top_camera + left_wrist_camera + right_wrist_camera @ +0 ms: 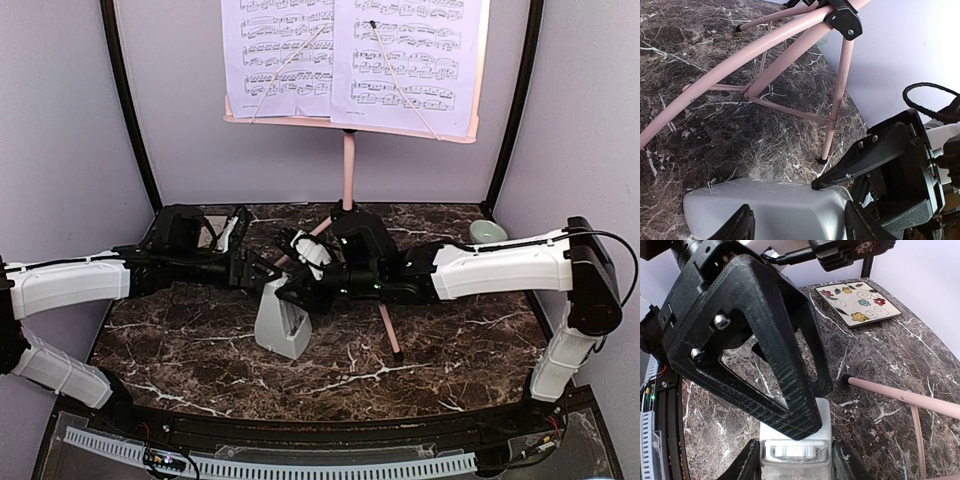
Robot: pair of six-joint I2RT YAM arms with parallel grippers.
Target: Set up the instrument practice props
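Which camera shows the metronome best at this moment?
Top external. It shows nearly the whole grey metronome, with only its top hidden. Left wrist catches just one grey side along the bottom edge of the picture. Right wrist sees only its clear-covered top end, close up.

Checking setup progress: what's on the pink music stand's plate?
Two sheet-music pages side by side, each crossed by a thin retaining wire. They cover nearly all the plate; only its pink bottom ledge shows.
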